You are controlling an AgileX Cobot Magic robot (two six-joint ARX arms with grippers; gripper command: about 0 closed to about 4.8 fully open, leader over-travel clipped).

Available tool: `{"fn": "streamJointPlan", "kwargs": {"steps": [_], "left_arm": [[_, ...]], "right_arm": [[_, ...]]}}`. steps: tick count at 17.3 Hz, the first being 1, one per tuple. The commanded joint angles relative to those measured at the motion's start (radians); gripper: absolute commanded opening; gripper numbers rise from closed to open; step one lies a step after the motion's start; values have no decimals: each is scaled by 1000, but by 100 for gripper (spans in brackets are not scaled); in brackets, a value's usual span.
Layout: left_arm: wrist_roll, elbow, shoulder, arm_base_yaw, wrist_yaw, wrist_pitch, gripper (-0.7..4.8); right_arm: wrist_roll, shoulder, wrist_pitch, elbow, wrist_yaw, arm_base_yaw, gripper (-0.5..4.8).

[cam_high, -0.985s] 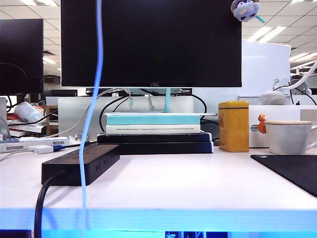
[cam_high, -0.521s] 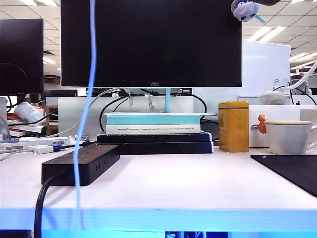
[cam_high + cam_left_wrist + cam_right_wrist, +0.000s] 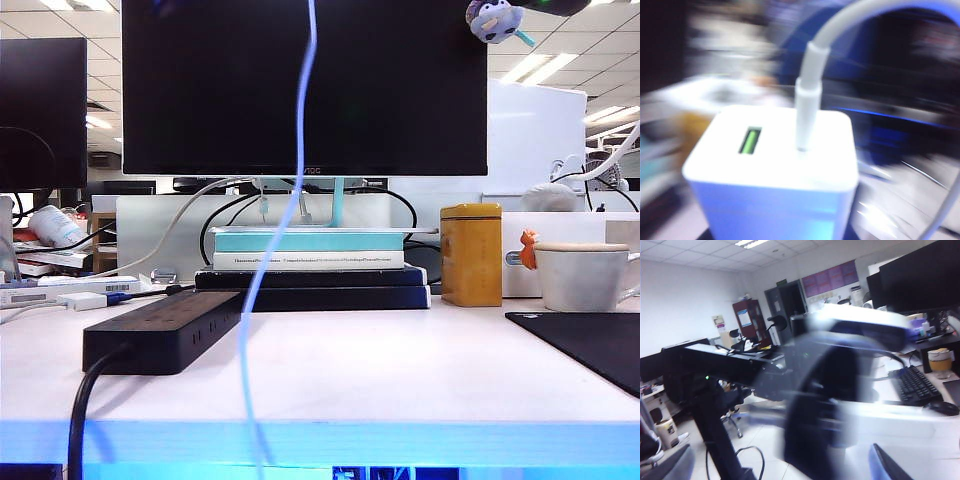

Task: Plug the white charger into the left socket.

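On the white table (image 3: 400,370) in the exterior view we list: a long black power strip (image 3: 165,330) at the left with its thick black cord (image 3: 85,420) running off the front edge; the left socket in its top face cannot be made out from this low angle. Behind it stands a monitor (image 3: 305,85) on a stack of books (image 3: 312,268). To the right come a closed yellow tin (image 3: 471,254), contents unseen, and a white cup (image 3: 582,275), its inside hidden. A thin white cable (image 3: 285,215) hangs down from above the frame, crossing in front of the monitor. Neither gripper shows here.

Left wrist view, blurred: the white charger (image 3: 775,175) fills the picture, cable plugged into its end face beside a green port. We take it as held by the left gripper, though the fingers themselves are not visible.

Right wrist view, blurred: a dark arm part (image 3: 820,405) blocks the middle; the right gripper's jaws stand wide apart, holding nothing we can see.
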Motion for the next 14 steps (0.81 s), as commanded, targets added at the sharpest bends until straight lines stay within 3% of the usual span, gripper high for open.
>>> {"fn": "streamJointPlan", "kwargs": {"steps": [1,3,5,7,10,12,14], "left_arm": [[6,4,-5,-1,-167,-10,48],[46,4,-5,-66,-219,-10,48],[148,4,-5,-127,-278,-11,48],[233,4,-5,-198,-481,-23,48],[262,4,-5,-201,-689,-29,48],[273,4,-5,-201,-868,-29,48],[272,4,-5,-201,-920,-29,48]], "right_arm": [[-75,-5,-104,4,55,3,479],[-127,-5,-201,4,139,5,479],[-200,-5,-285,4,196,21,479],[-235,-5,-309,5,201,24,479],[-288,-5,-336,5,219,17,479],[-355,-5,-372,5,312,8,479],[-470,-5,-453,5,438,8,479]]}}
